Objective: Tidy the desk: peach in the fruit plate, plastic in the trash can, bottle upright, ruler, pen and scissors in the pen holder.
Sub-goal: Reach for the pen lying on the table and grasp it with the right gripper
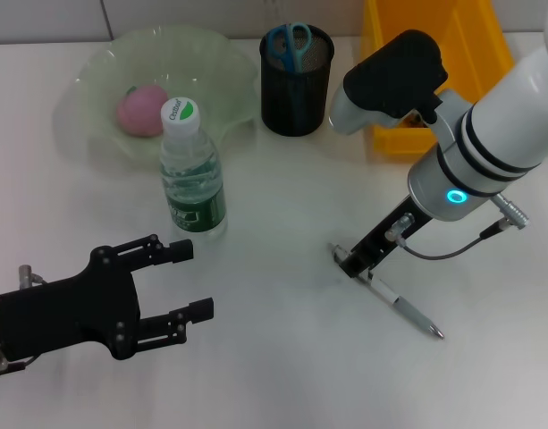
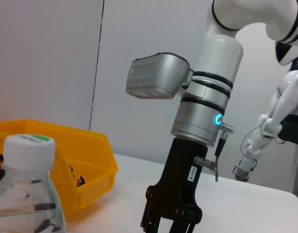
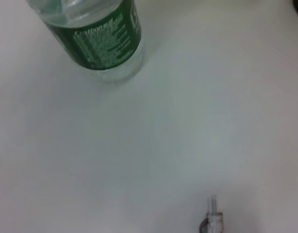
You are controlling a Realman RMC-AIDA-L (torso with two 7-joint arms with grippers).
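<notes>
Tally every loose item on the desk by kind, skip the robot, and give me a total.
Peach: 1
Fruit plate: 1
Bottle: 1
Pen holder: 1
Scissors: 1
Pen: 1
Yellow bin: 1
Total: 7

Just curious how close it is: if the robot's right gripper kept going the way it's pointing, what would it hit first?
The right gripper points down at the table, its tip right at the end of the pen. It would probably meet the pen or the tabletop almost at once; the exact gap is unclear.
</notes>
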